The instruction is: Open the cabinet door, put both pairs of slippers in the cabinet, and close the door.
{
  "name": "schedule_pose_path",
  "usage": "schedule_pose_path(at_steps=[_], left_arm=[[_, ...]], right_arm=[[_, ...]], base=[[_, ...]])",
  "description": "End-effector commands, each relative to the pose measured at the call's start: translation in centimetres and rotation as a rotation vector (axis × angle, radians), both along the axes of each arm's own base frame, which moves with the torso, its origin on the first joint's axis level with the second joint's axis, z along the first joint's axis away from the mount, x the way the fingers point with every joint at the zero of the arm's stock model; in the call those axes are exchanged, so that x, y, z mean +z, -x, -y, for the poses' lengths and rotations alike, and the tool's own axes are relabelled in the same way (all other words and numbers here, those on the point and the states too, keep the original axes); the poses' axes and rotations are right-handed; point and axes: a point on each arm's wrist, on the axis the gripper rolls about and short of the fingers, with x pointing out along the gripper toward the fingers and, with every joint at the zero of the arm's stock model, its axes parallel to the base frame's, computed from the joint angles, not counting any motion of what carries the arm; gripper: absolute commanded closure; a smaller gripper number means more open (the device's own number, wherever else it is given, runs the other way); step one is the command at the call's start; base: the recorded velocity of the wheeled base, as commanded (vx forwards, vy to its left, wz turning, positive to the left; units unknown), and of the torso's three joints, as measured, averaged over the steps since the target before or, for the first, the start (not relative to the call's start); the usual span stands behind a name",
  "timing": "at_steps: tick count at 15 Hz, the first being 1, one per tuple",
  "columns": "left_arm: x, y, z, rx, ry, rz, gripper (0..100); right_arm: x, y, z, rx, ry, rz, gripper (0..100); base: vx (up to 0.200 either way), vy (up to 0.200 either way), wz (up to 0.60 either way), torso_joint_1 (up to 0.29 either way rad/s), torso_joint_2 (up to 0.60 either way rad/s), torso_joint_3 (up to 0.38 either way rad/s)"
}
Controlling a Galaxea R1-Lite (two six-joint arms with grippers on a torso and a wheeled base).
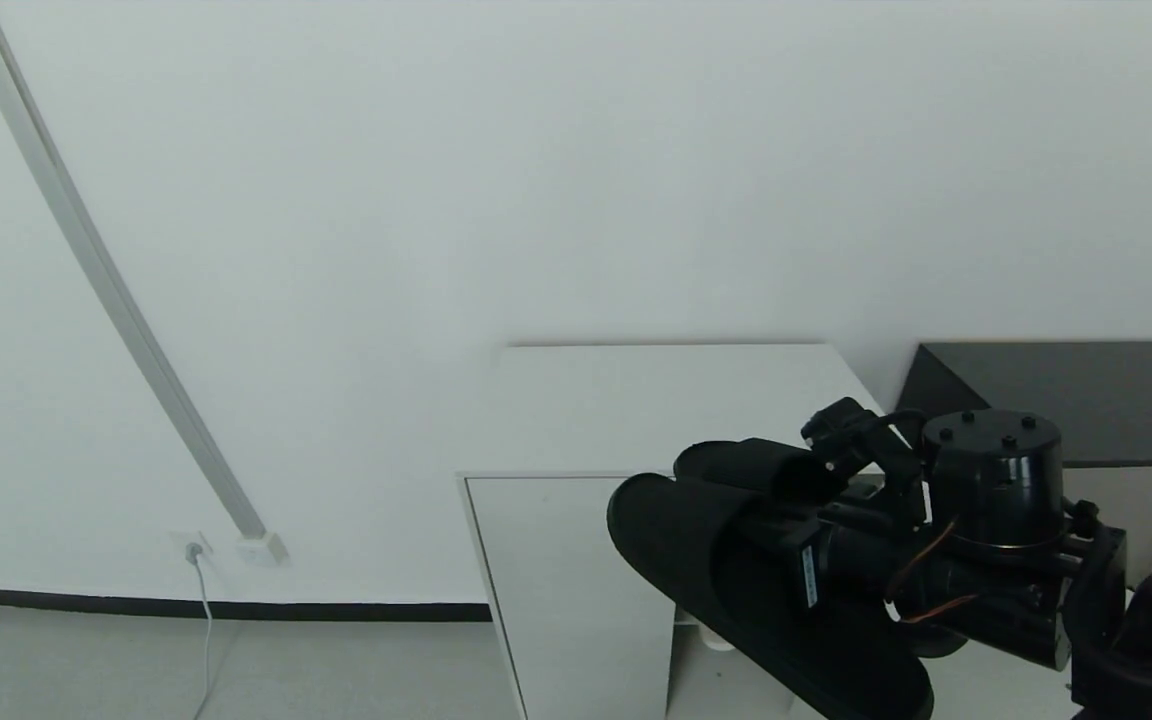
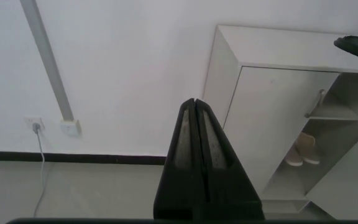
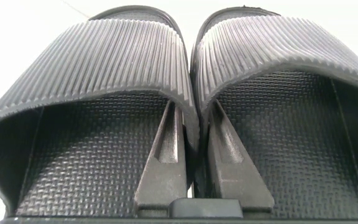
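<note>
My right pincer (image 3: 193,124): clamped on black slippers (image 1: 736,540), held side by side at the cabinet's (image 1: 656,400) top front edge; its open shelves (image 2: 331,113) lie below, ahead. My left pincer (image 2: 195,124): closed, empty.

The light is bright, flat and diffuse, and I can pick out no single source. In my head view the white wall (image 1: 576,150) is evenly lit and almost featureless. The grey conduit strip (image 1: 96,270) on it runs in a nearly straight diagonal. The black slippers (image 1: 736,560) in my right claw (image 3: 193,124) read there as a near silhouette, while a soft glare rings the glossy joint cap (image 1: 996,470). A thin shadow line runs where the top of the cabinet (image 1: 676,400) meets the wall. From the right wrist, light grazes the ribbed straps and the soles beneath fall dim. From the left wrist, my left claw (image 2: 194,155) is dark against the pale wall, and the cabinet's open inside is gently shaded.
</note>
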Motion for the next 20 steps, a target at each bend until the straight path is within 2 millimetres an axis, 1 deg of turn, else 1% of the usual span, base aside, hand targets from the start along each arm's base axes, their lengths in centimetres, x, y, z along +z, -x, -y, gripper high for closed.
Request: schedule_pose_path(at_steps=[1, 8, 15, 20], left_arm=[[0.00, -0.01, 0.00, 0.000, 0.000, -0.001, 100], [0.00, 0.00, 0.00, 0.002, 0.000, 0.000, 100], [0.00, 0.00, 0.00, 0.000, 0.002, 0.000, 100], [0.00, -0.01, 0.00, 0.000, 0.000, -0.001, 100]], right_arm=[[-0.11, -0.02, -0.06, 0.003, 0.002, -0.003, 100], [-0.23, 0.00, -0.04, 0.003, 0.004, -0.006, 100], [-0.14, -0.10, -0.01, -0.001, -0.003, -0.007, 100], [-0.49, -0.08, -0.05, 0.003, 0.005, -0.016, 100]], base=[[0.000, -0.200, 0.00, 0.007, 0.01, 0.002], [0.000, -0.200, 0.00, 0.002, 0.00, 0.003], [0.000, 0.000, 0.00, 0.000, 0.00, 0.000], [0.000, 0.000, 0.00, 0.000, 0.00, 0.000]])
